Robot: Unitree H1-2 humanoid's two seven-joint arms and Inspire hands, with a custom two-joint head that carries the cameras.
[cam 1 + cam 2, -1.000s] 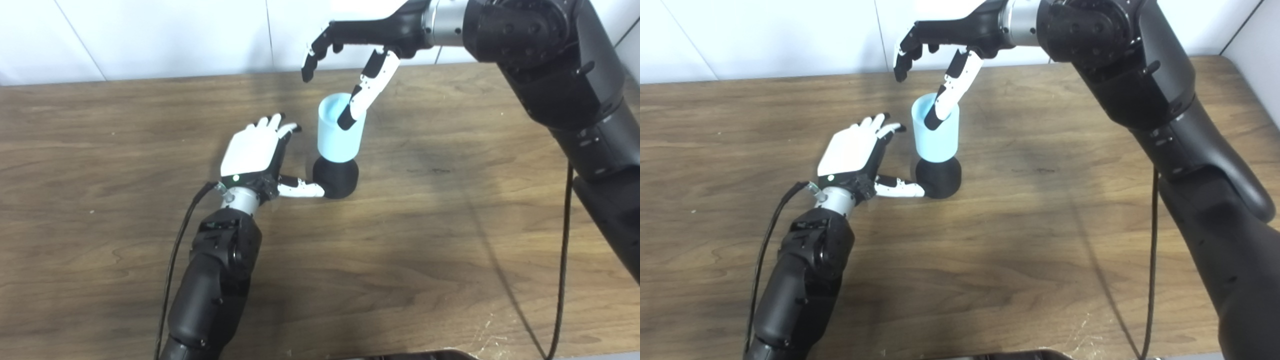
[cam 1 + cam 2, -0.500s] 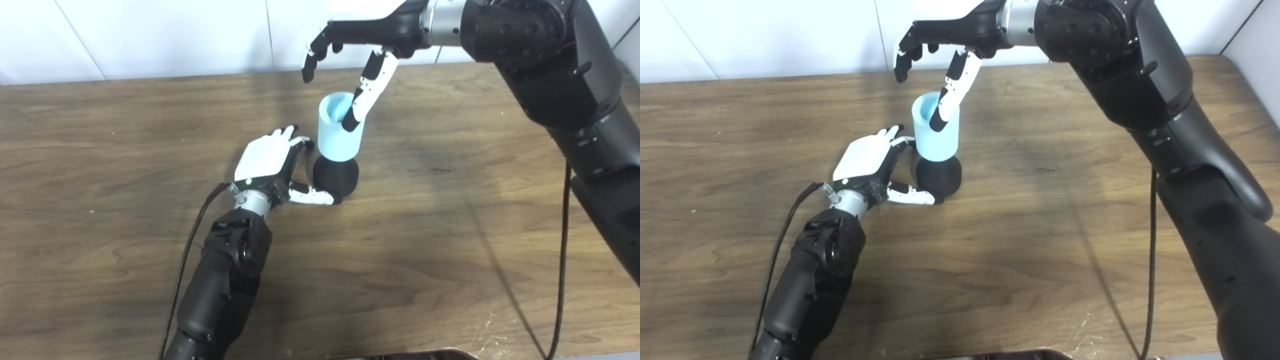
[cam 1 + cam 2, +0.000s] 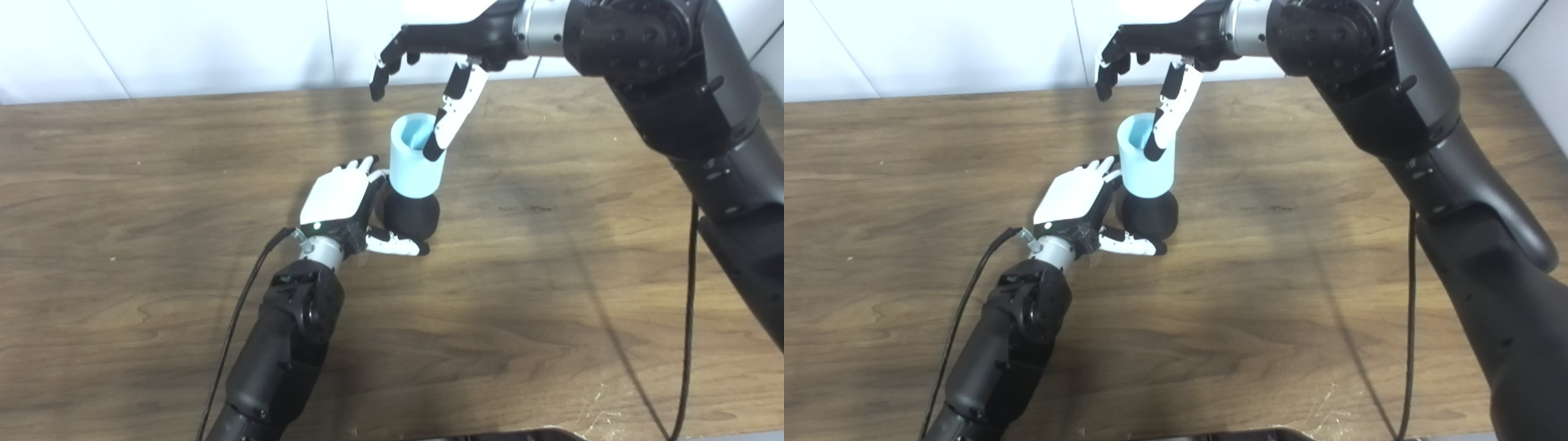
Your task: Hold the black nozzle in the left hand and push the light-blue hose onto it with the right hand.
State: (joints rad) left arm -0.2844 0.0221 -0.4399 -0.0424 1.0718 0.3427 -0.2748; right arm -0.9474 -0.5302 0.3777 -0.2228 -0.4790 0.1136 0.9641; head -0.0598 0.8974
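Note:
A light-blue hose piece [image 3: 415,166], a short open tube, stands upright on top of the rounded black nozzle [image 3: 414,215] in the middle of the table. My left hand [image 3: 334,197] is open right beside the nozzle. Its fingers [image 3: 367,166] reach along the nozzle's left side up to the hose's lower edge, and its thumb [image 3: 398,245] lies across the nozzle's front base. My right hand [image 3: 450,40] hovers open above the hose, fingers curled downward behind it. Its thumb [image 3: 450,119] hangs down with the tip at the front of the hose's rim.
The brown wooden table [image 3: 551,275] runs to a white wall [image 3: 184,43] at the back. Its right edge [image 3: 1537,104] shows in the right eye view. One black cable [image 3: 242,306] trails from my left wrist; another cable [image 3: 689,318] hangs along my right arm.
My left hand has slid right and slightly back until its fingers and thumb bracket the black nozzle. My right hand has stayed above the hose almost unmoved.

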